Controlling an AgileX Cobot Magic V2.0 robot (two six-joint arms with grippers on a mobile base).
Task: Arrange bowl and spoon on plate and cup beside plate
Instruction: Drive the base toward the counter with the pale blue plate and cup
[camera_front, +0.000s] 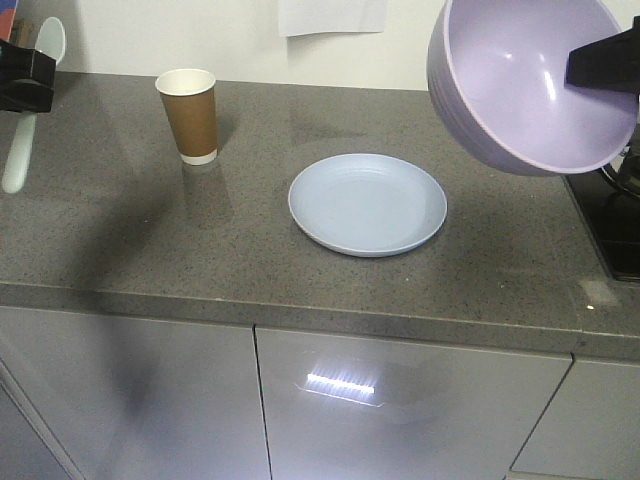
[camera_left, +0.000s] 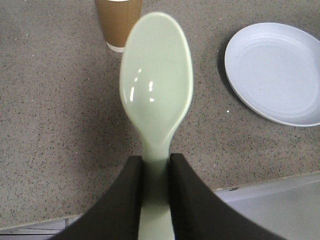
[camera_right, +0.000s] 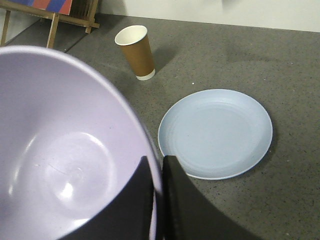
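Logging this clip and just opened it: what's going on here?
The left gripper is shut on the handle of the spoon, holding it in the air over the counter. The right gripper pinches the rim of the bowl, which hangs tilted to the right of the plate. The plate lies bare on the counter; the cup stands upright, apart from it, farther back and left.

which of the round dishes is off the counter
The lavender bowl, clamped at its rim by the right gripper and tilted; the blue plate and brown cup sit on the counter.
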